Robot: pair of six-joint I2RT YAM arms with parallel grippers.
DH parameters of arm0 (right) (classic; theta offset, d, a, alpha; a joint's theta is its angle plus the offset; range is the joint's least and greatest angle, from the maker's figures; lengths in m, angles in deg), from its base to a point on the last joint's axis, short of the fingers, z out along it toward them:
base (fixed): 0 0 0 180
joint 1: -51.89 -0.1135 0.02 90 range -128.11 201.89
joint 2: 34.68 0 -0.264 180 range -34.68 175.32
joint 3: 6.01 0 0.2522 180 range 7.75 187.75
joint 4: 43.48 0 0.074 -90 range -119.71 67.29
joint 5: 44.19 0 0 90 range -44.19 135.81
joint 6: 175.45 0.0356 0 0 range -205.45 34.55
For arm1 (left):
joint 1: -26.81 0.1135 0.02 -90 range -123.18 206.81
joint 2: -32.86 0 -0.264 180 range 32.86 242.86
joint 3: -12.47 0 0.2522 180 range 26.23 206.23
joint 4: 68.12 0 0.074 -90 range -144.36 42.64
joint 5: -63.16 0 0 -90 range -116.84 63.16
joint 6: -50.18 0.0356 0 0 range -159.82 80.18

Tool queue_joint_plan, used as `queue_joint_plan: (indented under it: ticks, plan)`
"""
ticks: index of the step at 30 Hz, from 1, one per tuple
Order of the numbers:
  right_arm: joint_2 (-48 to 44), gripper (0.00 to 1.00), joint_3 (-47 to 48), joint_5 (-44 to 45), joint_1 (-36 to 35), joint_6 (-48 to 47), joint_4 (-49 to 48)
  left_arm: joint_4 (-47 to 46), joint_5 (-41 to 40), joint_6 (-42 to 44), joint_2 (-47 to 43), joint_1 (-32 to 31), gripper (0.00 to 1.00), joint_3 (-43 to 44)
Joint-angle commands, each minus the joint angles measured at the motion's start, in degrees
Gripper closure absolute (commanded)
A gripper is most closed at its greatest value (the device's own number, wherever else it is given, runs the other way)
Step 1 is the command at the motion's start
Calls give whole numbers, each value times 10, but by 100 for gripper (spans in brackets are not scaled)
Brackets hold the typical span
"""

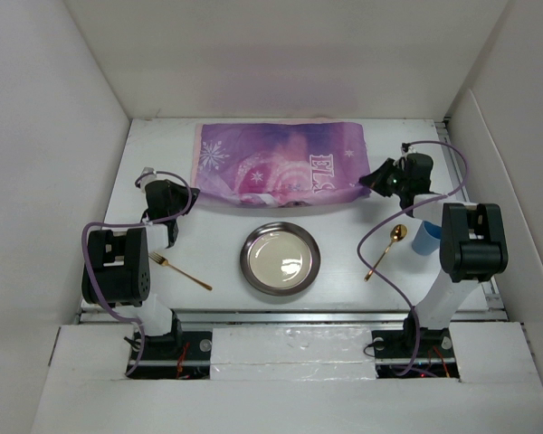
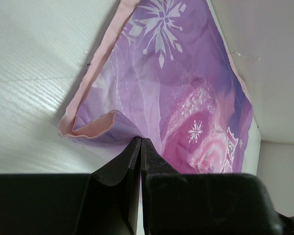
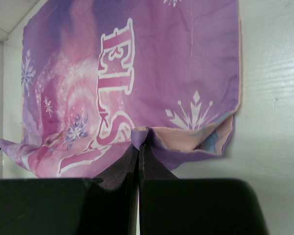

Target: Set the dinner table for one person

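The purple snowflake "ELSA" placemat (image 1: 281, 163) lies at the back middle of the white dinner table (image 1: 222, 298). My left gripper (image 1: 188, 199) is shut on the placemat's near left edge; in the left wrist view the fingertips (image 2: 141, 140) meet at the cloth (image 2: 186, 73) beside a curled-over pink corner (image 2: 95, 125). My right gripper (image 1: 371, 181) is shut on the near right edge; in the right wrist view a small fold of cloth (image 3: 146, 134) is pinched between the tips (image 3: 139, 144), and the corner (image 3: 206, 139) is turned up, showing its pink underside.
A round metal plate (image 1: 280, 258) sits on the table in front of the placemat. A gold fork (image 1: 181, 271) lies to its left, a gold spoon (image 1: 386, 249) to its right. A blue cup (image 1: 425, 237) stands beside the right arm. White walls enclose the table.
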Motion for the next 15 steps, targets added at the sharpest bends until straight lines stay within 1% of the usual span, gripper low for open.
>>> queue_joint_plan:
  ticks: [1,4,10,12,15]
  plan:
    - [-47,100,-29,-3,3,-13,-58,-81,-2,-16,-38,2,100,-25]
    - [-68,100,-76,17,3,-11,-64,-67,-10,-18,-57,2,100,-45]
    - [-86,100,-150,26,-3,-4,-84,-58,-11,-33,-98,2,100,-91]
    - [-101,98,-167,40,-8,-1,-83,-53,-9,-37,-112,2,100,-102]
    - [-121,98,-187,54,-8,5,-67,-40,-20,-42,-134,2,100,-127]
